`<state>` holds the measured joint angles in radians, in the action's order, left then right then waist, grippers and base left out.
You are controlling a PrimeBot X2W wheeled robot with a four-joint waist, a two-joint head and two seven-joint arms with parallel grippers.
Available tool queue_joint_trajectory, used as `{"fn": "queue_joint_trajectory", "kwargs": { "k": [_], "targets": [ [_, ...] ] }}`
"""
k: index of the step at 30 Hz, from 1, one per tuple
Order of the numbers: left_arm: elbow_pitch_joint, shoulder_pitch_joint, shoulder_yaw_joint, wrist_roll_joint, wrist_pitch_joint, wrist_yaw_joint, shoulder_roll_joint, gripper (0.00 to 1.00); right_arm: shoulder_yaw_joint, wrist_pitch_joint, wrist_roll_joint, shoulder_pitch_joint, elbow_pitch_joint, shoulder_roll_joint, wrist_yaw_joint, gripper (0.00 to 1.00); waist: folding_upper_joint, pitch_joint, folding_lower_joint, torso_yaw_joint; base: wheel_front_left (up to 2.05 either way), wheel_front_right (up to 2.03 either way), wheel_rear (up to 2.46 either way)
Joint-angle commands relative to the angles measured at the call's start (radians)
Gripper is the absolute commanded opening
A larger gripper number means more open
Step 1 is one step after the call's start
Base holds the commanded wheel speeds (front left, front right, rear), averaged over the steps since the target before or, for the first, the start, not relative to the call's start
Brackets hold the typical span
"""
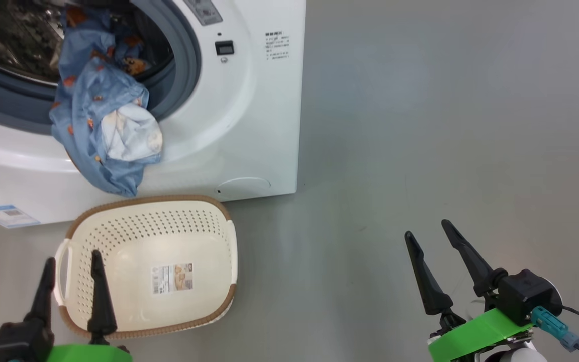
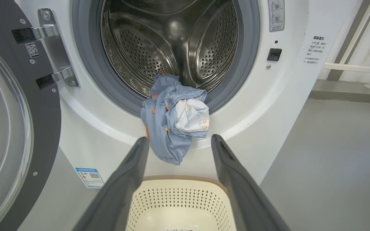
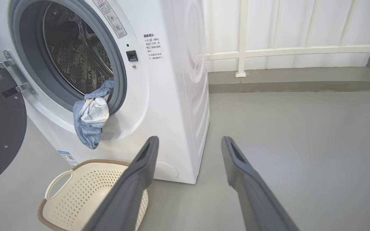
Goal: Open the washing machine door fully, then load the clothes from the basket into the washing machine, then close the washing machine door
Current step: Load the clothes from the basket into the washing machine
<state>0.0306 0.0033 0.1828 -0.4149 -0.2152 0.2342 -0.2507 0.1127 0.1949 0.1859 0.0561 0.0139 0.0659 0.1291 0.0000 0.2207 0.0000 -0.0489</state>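
Two grippers stand with their long dark fingers spread wide, and neither has hold of anything. The left gripper (image 1: 72,257) hangs over the near left corner of the basket (image 1: 149,200). The right gripper (image 1: 427,229) hangs over bare grey floor (image 1: 445,125), well apart from the machine.

The basket is a rounded rectangle of cream perforated plastic with a brown woven-look rim and a loop handle at its side. Its smooth bottom carries a label sticker (image 1: 171,278). It sits on the floor just in front of the washing machine (image 1: 249,125), a glossy white box with a blue energy label (image 1: 5,215) low on its front.

The clothes (image 1: 101,125) form one crumpled bundle of light blue fabric with orange prints, wrapped around a white inner fold. The bundle lies over the lower lip of the grey rubber seal (image 2: 88,64). Its upper end is inside the mouth of the drum (image 2: 172,41), and its lower end hangs down the front panel, ending just above the basket's back rim and apart from it.

The left wrist view shows the perforated steel drum with its raised ribs. It also shows the washing machine door (image 2: 43,128), swung wide on a bright metal hinge (image 2: 53,48), with its black ring framing clear glass.

The right wrist view adds the machine's ribbed side panel and a white railing (image 3: 284,50) along the wall. A wide stretch of open floor lies to the machine's right.
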Motion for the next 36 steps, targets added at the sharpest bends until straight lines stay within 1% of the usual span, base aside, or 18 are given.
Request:
{"fn": "queue_joint_trajectory", "kwargs": {
  "k": [1, 14, 23, 36],
  "targets": [
    [0.02, -0.004, -0.031, 0.006, 0.001, 0.008, -0.014, 1.0, 0.018, -0.001, -0.006, -0.01, -0.033, -0.002, 0.002, 1.0, 0.0, -0.011, 0.0, -0.002, 0.0, 0.0, 0.0],
    [0.01, 0.014, -0.015, -0.005, 0.014, 0.012, -0.01, 1.0, 0.01, -0.012, -0.009, -0.025, -0.045, -0.008, 0.002, 1.0, 0.0, -0.032, 0.0, -0.006, 0.0, 0.0, 0.0],
    [0.005, 0.01, -0.013, -0.012, 0.018, 0.017, -0.01, 1.0, 0.01, -0.009, -0.008, -0.024, -0.048, -0.011, 0.002, 1.0, 0.0, -0.025, 0.0, -0.005, 0.0, 0.0, 0.0],
    [-0.035, -0.021, -0.011, -0.031, 0.014, 0.009, -0.006, 1.0, 0.015, -0.009, -0.006, -0.016, -0.052, -0.013, 0.002, 1.0, 0.0, -0.006, 0.0, -0.005, 0.0, 0.0, 0.0]
  ]
}}
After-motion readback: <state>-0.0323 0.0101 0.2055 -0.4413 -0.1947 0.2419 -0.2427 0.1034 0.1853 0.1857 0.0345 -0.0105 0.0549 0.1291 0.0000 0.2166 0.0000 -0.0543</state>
